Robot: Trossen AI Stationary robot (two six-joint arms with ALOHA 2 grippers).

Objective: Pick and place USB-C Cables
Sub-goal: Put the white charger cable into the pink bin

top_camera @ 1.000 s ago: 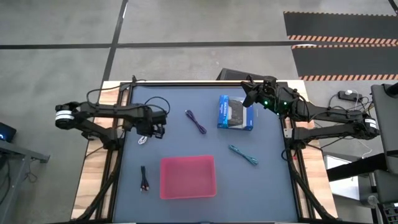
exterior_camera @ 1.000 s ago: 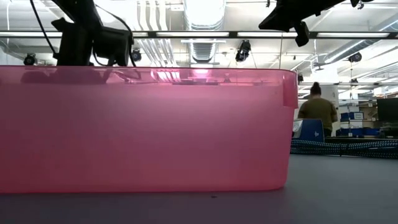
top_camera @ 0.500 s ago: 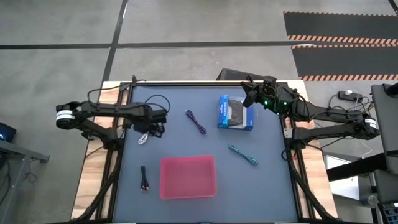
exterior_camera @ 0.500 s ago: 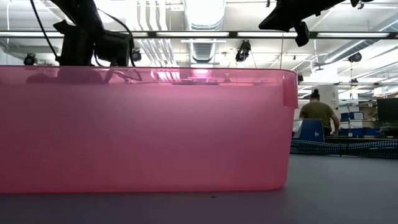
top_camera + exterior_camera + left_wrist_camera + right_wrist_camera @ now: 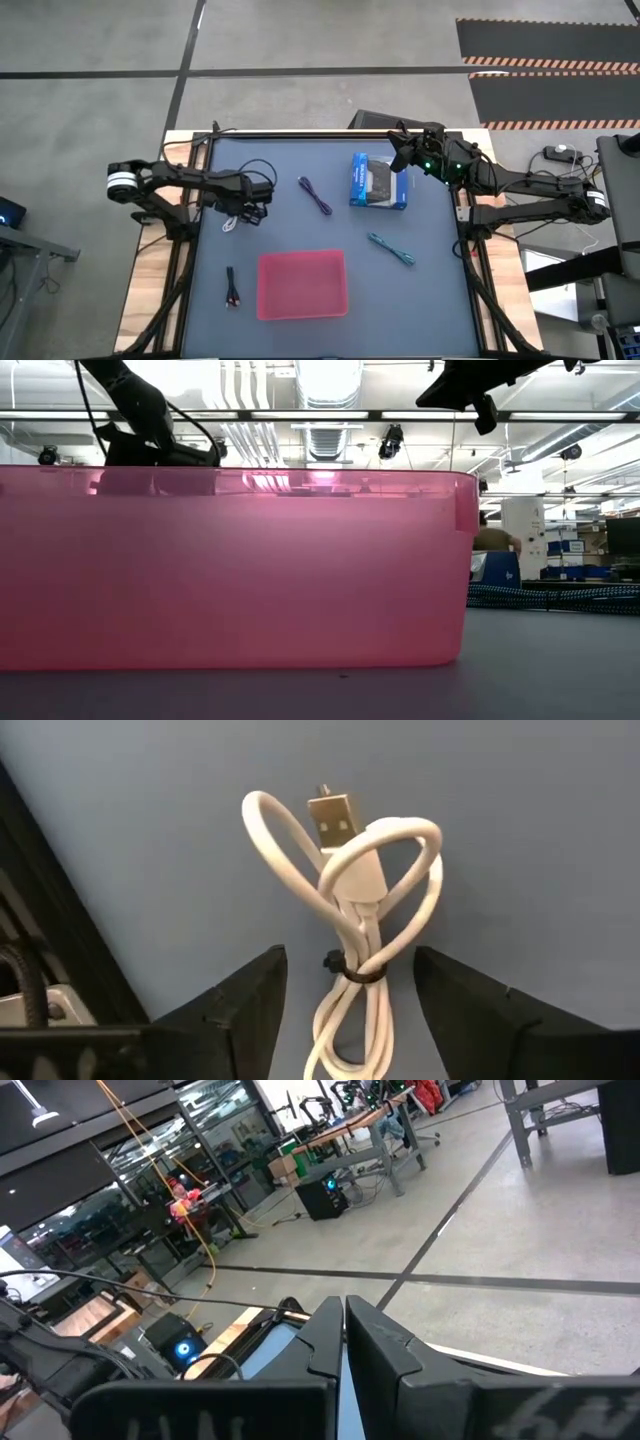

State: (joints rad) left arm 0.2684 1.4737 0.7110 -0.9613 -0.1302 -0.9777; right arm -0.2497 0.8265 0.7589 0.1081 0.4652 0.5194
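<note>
Four short cables lie on the dark table (image 5: 300,240) around the pink tray (image 5: 302,284), which sits near the front edge. Beside the blue-and-black box (image 5: 378,181) the right gripper (image 5: 401,153) hangs raised with fingers pressed together, empty. Left gripper (image 5: 348,1010) is spread wide, straddling the coiled white cable (image 5: 362,910) at the table's left. Purple cable (image 5: 315,194), teal cable (image 5: 391,249) and black cable (image 5: 232,287) lie apart.

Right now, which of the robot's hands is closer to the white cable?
The left hand: its open fingers straddle the white cable on the table's left side. The right hand waits shut, far across the table by the blue box.
</note>
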